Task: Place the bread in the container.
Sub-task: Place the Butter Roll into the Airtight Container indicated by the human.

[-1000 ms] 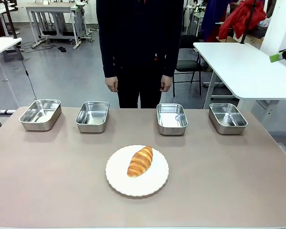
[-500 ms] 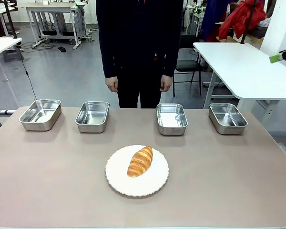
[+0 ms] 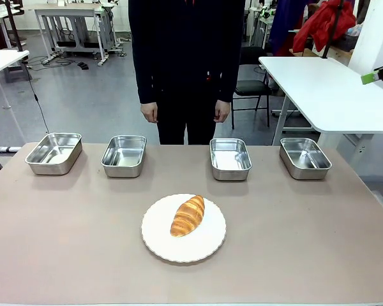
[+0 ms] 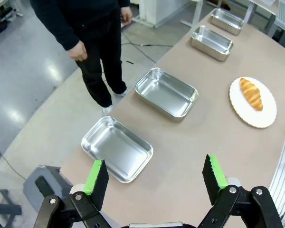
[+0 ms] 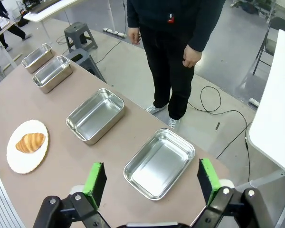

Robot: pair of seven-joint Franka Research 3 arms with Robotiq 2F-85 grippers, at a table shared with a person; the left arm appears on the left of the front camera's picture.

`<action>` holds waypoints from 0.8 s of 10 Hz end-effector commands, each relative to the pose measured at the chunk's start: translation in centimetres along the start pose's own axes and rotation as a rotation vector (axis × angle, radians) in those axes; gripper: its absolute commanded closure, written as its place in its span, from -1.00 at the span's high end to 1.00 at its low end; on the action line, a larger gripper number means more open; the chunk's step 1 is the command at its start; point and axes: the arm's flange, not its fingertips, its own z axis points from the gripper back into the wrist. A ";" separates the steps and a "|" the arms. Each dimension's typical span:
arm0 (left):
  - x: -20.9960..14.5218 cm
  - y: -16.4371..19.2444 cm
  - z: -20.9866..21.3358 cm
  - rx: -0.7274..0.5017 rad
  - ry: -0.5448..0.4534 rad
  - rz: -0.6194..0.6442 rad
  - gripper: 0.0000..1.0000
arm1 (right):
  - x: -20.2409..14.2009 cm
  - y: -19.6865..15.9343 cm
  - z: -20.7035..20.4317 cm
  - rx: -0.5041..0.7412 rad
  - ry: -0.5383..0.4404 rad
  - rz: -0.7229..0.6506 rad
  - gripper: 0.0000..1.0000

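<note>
Left gripper and right gripper both aloft, angled downward, jaws wide apart, empty.

Front cam fixed at near table edge, mid-height, facing 12 o'clock toward person. Left wrist cam high over left end, right wrist cam high over right end, both angled down. All share plate, steel pans.
</note>
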 end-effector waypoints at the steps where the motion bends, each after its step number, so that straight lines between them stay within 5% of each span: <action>1: 0.1 -0.1 0.1 -0.003 -0.002 -0.006 1.00 | 0.1 0.1 0.0 0.002 -0.007 0.002 1.00; 8: 0.1 -0.1 0.1 -0.003 -0.002 -0.006 1.00 | 0.1 0.1 0.0 0.002 -0.007 0.002 1.00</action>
